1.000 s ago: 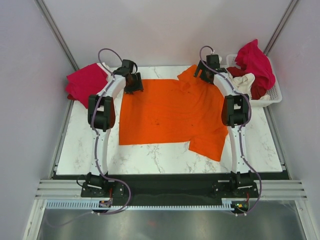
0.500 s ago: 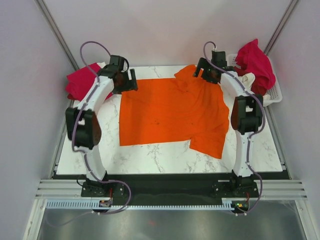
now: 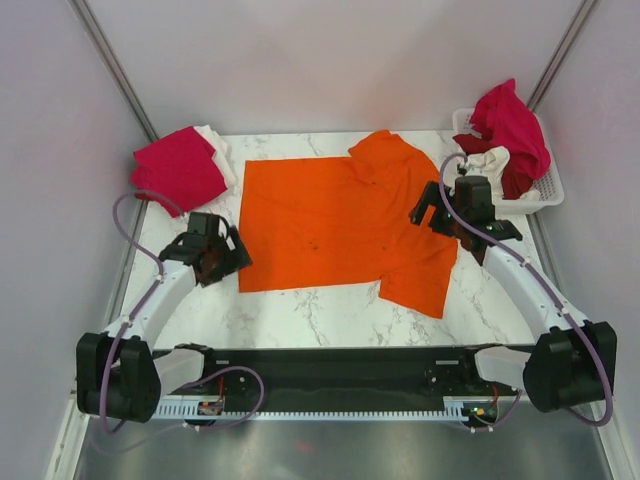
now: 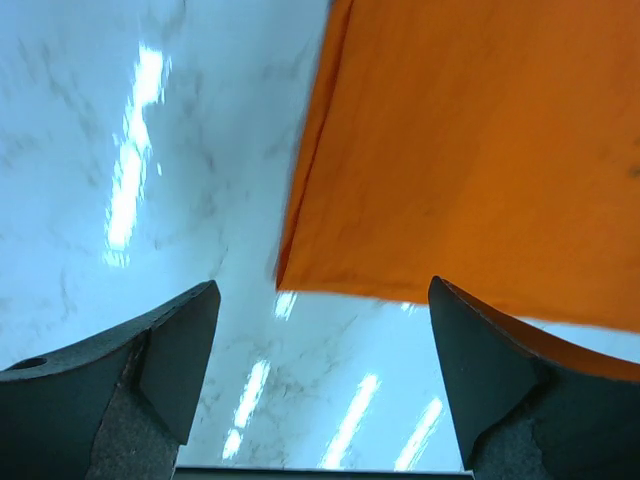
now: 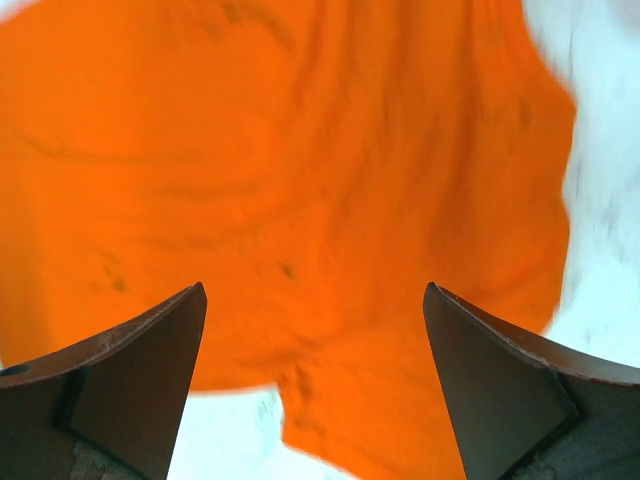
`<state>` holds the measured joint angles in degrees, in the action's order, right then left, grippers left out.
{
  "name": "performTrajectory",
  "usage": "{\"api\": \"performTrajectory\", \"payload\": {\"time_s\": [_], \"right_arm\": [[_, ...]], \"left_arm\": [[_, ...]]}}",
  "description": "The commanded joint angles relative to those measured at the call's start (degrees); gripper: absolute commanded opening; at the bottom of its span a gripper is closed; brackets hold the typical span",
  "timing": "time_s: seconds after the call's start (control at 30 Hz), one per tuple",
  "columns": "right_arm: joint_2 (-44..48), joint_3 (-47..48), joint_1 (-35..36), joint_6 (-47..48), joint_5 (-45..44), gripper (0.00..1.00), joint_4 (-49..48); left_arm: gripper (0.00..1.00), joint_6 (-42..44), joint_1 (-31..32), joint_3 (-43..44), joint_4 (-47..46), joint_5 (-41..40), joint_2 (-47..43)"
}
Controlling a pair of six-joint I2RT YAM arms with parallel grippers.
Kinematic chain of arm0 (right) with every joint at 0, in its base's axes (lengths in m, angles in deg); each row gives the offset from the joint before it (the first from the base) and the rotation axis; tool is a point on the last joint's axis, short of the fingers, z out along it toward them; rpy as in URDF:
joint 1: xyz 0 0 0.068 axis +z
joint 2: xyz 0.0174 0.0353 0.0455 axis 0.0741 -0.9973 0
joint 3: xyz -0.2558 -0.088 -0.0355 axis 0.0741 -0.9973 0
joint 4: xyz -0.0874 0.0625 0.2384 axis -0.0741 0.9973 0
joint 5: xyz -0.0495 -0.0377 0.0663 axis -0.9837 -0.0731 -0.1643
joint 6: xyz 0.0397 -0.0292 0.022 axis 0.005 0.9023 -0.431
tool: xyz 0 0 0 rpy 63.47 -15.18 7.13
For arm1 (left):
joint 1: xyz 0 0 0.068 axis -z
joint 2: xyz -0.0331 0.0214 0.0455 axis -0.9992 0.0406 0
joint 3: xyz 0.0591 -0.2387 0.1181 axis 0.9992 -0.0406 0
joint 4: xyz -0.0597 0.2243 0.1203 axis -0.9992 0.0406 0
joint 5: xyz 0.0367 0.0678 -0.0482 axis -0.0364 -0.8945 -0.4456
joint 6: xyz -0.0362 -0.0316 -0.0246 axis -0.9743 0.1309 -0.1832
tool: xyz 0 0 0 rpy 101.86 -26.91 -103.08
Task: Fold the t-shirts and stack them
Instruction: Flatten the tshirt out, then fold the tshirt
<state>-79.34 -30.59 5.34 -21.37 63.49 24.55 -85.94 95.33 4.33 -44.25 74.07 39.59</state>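
Marble table carries an orange shirt at centre. Left gripper at lower left and right gripper at right both stand open, empty.

1. Orange shirt lies spread flat mid-frame, rumpled along its right side.
2. Folded pink shirt, upper left, touches a white shirt.
3. Crimson shirt and cream shirt lie heaped upper right.

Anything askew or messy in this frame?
The orange shirt is not flat: its far right corner is rumpled and folded over, and a flap juts past the near hem on the right.
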Motion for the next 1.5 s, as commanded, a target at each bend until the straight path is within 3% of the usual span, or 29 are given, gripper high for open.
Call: {"api": "performTrajectory", "payload": {"time_s": [0.0, 0.23, 0.43, 0.47, 0.5, 0.67, 1.07, 1.23, 1.47], "right_arm": [[5.94, -7.69, 0.87, -1.96, 1.99, 0.98, 1.02], [14.04, -12.45, 1.14, -0.65, 5.26, 0.98, 3.74], [13.34, -12.63, 1.05, 1.03, 5.96, 0.98, 5.15], [13.26, -12.89, 1.05, 1.2, 5.79, 0.98, 5.06], [13.17, -12.98, 1.05, 1.29, 5.7, 0.98, 5.06], [11.94, -12.98, 1.14, 1.56, 5.61, 0.98, 4.63], [10.79, -14.12, 1.05, 2.35, 5.44, 0.98, 4.62], [10.44, -14.56, 1.05, 2.43, 5.52, 0.98, 4.45], [9.92, -15.09, 1.05, 2.08, 5.52, 0.98, 3.92]], "left_arm": [[0.92, -4.81, 0.43, -7.88, -1.74, 6.58, -4.87], [0.92, -4.81, 0.34, -17.29, -1.74, 6.58, -13.58], [0.92, -4.81, 0.43, -18.88, -1.74, 6.58, -10.26], [0.65, -16.21, 0.43, -19.23, -2.0, 8.5, -8.86], [0.63, -16.33, 0.34, -19.5, -11.4, 8.69, -8.15], [0.5, -16.33, 0.42, -21.34, -15.27, 8.08, -5.68], [0.49, -15.27, 0.43, -21.08, -15.02, 4.29, -4.8], [0.56, -15.01, 0.43, -21.0, -13.61, 1.75, -5.68], [0.57, -15.1, 0.51, -19.68, -13.87, 2.01, -2.78]]}}
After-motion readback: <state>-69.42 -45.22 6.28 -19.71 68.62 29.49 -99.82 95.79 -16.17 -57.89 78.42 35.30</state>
